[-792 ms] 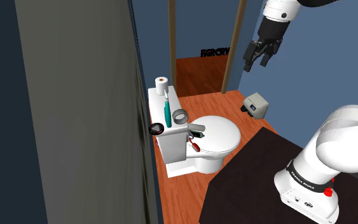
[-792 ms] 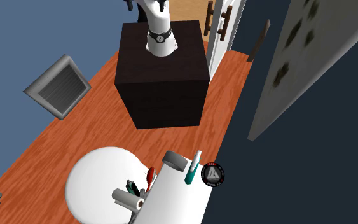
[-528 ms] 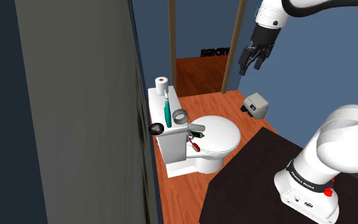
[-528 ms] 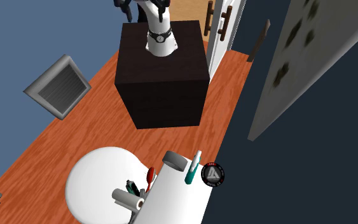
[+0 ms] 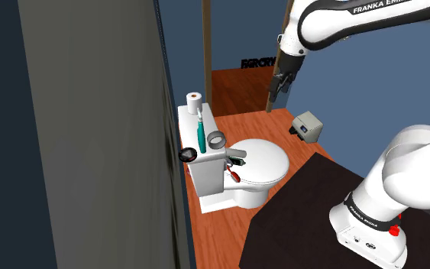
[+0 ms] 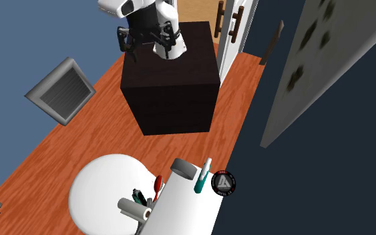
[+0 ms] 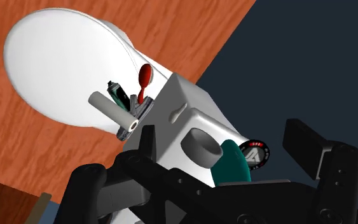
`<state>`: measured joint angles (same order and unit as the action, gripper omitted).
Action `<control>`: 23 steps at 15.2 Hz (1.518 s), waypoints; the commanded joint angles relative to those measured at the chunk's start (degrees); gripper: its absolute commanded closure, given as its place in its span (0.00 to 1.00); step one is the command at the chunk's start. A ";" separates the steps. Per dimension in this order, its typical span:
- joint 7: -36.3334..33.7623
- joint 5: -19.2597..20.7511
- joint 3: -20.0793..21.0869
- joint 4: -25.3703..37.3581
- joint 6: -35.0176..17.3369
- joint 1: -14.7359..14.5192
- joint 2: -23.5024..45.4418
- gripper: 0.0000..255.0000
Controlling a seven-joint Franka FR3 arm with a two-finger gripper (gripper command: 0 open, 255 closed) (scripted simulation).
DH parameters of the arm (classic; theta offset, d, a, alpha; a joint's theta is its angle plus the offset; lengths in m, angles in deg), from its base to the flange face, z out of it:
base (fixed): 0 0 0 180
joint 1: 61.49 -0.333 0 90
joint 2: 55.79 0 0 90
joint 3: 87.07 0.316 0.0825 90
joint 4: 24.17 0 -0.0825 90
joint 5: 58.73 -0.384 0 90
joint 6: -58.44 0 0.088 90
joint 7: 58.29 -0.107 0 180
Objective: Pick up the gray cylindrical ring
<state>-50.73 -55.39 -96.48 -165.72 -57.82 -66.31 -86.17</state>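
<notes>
A black two-finger gripper (image 5: 282, 82) hangs high in the air, well apart from the toilet and to the shoulder view's right of it. Its fingers are spread wide and hold nothing. The gray ring (image 5: 216, 140) is a short, thick-walled tube with a wide hollow. It sits on the white toilet tank (image 5: 205, 174), on the bowl side, near a tall teal bottle (image 5: 200, 134). Its opening seems to face upward, though that is hard to confirm. On this narrow top, a descending finger could topple the bottle or push the smooth ring off the edge.
</notes>
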 commanded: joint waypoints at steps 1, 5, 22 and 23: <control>3.47 -0.06 -1.13 0.61 -3.61 -1.00 4.18 0.00; 10.37 -1.13 -3.05 2.83 -10.09 -3.01 13.09 0.00; 39.54 -11.74 -0.43 24.14 -25.65 -5.12 51.66 0.00; 40.78 -11.92 0.17 25.88 -26.01 -4.92 53.79 0.00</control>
<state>-11.72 -66.92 -96.88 -141.38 -83.08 -71.62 -34.69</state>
